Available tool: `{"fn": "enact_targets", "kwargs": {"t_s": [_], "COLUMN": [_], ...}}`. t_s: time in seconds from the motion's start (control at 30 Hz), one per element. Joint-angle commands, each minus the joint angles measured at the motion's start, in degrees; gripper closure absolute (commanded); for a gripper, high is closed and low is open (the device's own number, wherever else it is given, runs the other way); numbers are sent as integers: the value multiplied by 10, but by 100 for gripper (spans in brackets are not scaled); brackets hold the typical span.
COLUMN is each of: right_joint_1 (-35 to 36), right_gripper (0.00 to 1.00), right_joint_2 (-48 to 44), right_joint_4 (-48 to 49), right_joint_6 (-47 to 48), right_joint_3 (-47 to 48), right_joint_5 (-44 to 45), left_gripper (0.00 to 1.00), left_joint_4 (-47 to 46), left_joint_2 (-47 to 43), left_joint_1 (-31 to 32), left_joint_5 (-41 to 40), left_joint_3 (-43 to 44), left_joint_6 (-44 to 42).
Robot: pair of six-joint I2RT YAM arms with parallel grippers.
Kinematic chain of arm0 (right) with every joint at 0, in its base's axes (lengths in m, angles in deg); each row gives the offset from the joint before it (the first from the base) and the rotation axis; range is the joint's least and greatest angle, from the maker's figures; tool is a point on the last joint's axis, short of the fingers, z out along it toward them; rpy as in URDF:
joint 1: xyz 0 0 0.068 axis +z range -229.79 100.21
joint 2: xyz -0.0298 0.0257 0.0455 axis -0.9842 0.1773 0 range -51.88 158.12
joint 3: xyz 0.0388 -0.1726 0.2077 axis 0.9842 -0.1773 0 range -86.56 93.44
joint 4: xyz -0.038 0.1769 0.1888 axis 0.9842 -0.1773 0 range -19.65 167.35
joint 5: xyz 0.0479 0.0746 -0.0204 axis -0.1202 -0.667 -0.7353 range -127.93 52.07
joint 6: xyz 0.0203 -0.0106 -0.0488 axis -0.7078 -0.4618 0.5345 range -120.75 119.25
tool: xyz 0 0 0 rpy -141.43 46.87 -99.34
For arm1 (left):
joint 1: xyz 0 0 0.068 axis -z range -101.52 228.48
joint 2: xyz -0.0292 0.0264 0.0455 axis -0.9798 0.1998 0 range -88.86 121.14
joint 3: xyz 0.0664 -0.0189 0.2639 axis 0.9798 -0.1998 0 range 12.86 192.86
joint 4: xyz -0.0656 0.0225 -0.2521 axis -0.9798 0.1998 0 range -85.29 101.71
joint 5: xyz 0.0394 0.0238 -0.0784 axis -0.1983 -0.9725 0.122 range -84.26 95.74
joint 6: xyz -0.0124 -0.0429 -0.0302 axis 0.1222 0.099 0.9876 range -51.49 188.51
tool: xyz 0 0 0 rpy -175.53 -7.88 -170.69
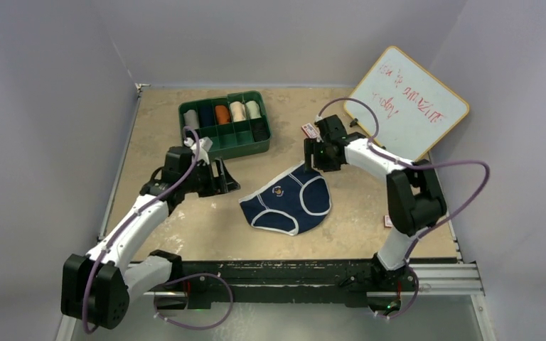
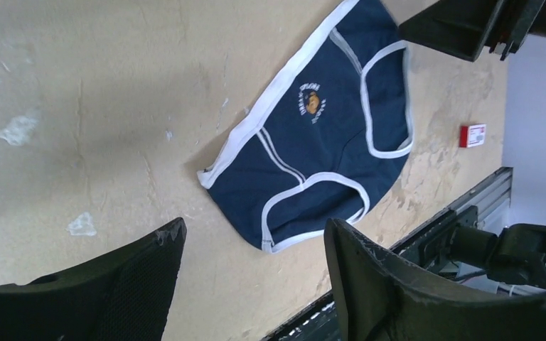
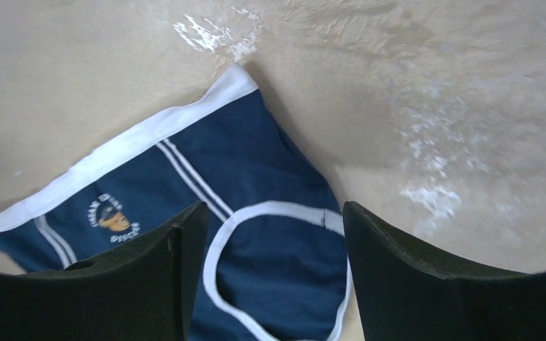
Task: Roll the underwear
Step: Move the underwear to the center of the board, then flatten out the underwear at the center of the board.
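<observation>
The navy blue underwear with white edging and a round badge lies spread flat on the table's middle. It also shows in the left wrist view and the right wrist view. My left gripper is open and empty, just left of the briefs and above the bare table. My right gripper is open and empty, hovering over the briefs' far right corner, its jaws either side of a leg opening. No spread-out black briefs are in view.
A green divided tray with several rolled cloths stands at the back, behind the left gripper. A whiteboard leans at the back right. Small red-and-white cards lie near the right wrist and by the right arm's base.
</observation>
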Motion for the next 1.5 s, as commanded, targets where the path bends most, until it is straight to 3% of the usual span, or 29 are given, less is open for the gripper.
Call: {"fn": "enact_targets", "kwargs": {"t_s": [0.0,0.37,0.7,0.93,1.1,1.2,1.27,1.33,1.47], "right_joint_1": [4,4,-4,-10,-10,-10,-10,-10,-10], "right_gripper": [28,27,44,51,62,80,86,98,100], "right_joint_2": [65,171,182,194,192,184,170,141,27], "right_joint_4": [-5,-43,-13,6,16,16,11,8,14], "right_joint_6": [50,118,125,112,112,111,114,121,123], "right_joint_3": [67,176,141,127,123,126,130,128,84], "right_joint_5": [-31,-26,-68,-97,-124,-119,-113,-108,-104], "left_gripper": [31,36,39,46,59,79,92,100,100], "left_joint_4": [-59,-145,-228,-257,-259,-259,-253,-238,-166], "left_joint_2": [43,143,200,260,253,253,245,222,127], "left_joint_1": [38,80,81,81,81,81,81,81,81], "left_joint_5": [-59,-53,-38,-23,-16,-17,-29,-45,-73], "left_joint_3": [-29,-46,-81,-83,-95,-89,-82,-73,-44], "left_joint_6": [50,62,79,61,74,74,75,76,57]}}
